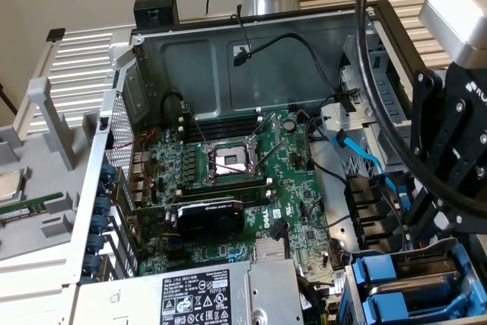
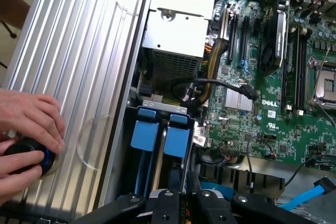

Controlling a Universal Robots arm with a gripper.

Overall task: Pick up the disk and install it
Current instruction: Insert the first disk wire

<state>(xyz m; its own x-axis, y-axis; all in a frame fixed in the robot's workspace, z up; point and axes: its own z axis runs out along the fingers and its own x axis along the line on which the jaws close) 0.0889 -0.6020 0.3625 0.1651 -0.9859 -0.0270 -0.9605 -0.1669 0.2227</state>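
Gripper (image 1: 441, 211) hovered over blue-railed drives (image 2: 144, 135) at the exterior view's right; grip state unclear; hand (image 2: 23, 124) held knob (image 2: 21, 157).

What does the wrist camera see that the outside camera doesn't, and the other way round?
Wrist view extras: a person's hands around a round black knob with a blue ring.

Exterior view extras: a small square silver chip lying outside the case on the exterior view's left, and a black box on the case's top edge.

Shared: the green motherboard with its empty processor socket, two blue drive carriers side by side in their bay, and a blue cable.
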